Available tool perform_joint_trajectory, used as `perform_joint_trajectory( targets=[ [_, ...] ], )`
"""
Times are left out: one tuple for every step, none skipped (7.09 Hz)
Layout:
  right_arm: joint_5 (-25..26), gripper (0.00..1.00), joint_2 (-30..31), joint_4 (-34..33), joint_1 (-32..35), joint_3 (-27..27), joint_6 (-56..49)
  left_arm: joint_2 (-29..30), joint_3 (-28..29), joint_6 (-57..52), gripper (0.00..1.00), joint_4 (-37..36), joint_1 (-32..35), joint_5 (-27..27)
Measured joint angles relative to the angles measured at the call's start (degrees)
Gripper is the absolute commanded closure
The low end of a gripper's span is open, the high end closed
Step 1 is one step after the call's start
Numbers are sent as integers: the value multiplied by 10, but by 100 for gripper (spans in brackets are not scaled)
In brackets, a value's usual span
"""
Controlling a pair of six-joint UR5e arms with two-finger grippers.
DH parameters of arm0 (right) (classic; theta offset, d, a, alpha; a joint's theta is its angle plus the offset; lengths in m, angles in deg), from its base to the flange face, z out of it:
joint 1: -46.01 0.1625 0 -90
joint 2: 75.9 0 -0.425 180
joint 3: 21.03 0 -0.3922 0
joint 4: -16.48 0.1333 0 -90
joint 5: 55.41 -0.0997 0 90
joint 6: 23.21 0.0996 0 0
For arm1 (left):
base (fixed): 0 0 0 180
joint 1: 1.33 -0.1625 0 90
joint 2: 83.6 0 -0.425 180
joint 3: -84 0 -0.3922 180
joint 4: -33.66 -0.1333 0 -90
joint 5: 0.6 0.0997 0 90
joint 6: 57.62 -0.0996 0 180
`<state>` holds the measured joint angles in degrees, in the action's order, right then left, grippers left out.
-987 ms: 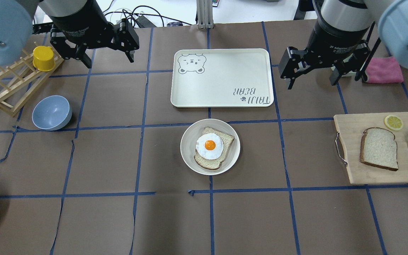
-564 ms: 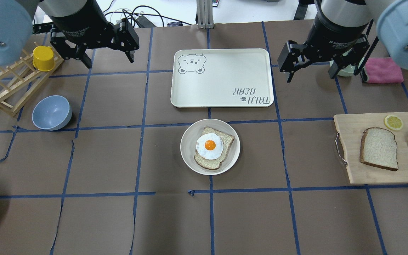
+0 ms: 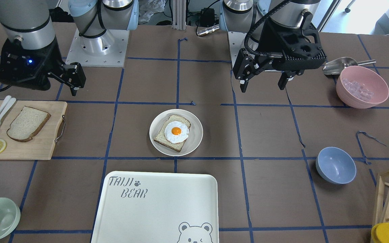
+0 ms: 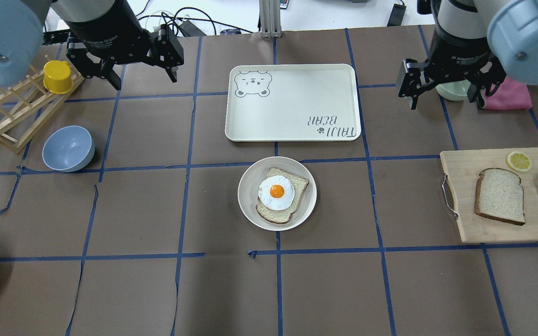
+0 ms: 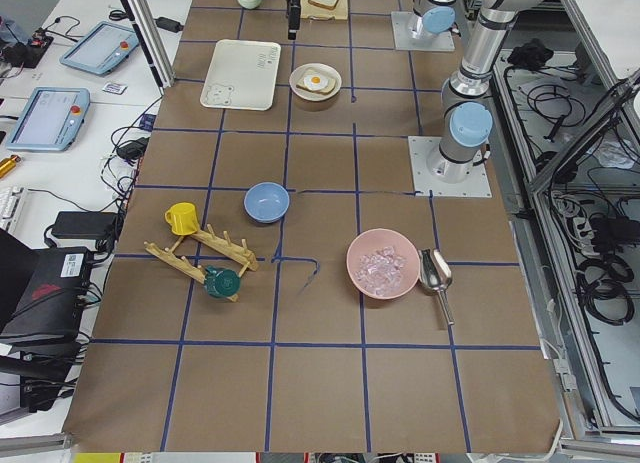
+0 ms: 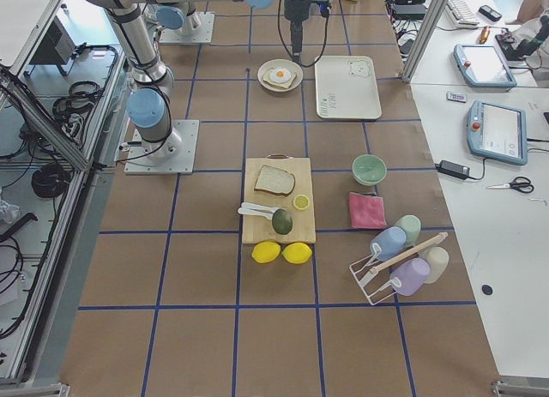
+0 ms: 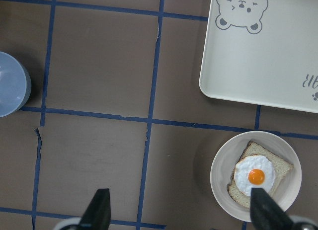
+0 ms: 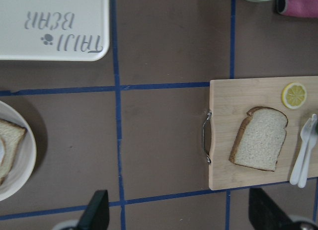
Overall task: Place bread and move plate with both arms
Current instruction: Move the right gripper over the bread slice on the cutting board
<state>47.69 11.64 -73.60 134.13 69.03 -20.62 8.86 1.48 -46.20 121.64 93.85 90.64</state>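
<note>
My right gripper (image 4: 442, 95), jaws spread, is partly hiding the green bowl (image 4: 453, 91), having drifted rightward; my left gripper (image 4: 145, 79) is staying spread too. The bread (image 4: 500, 196) is lying on the cutting board (image 4: 465, 224), the plate (image 4: 248, 205) mid-table.

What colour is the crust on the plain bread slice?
Brown; the bread shows it best in the right wrist-mounted view.

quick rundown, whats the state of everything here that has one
left end effector: open, empty
right end effector: open, empty
plate: holding egg toast
bread: flat on cutting board
tray: empty
blue bowl: upright, empty
pink bowl: upright, holding clear cubes
</note>
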Motion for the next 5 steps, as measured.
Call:
perform_joint_trajectory(
  targets=[
    [11,1,-13,-5,-32,19,8,0,0,0,0,0,0,0],
    [15,20,-24,-25,-65,48,15,0,0,0,0,0,0,0],
    [15,22,-37,-58,-94,85,17,0,0,0,0,0,0,0],
    [14,31,-51,-94,-117,118,18,0,0,0,0,0,0,0],
    [15,42,-75,-126,-136,140,18,0,0,0,0,0,0,0]
  ],
)
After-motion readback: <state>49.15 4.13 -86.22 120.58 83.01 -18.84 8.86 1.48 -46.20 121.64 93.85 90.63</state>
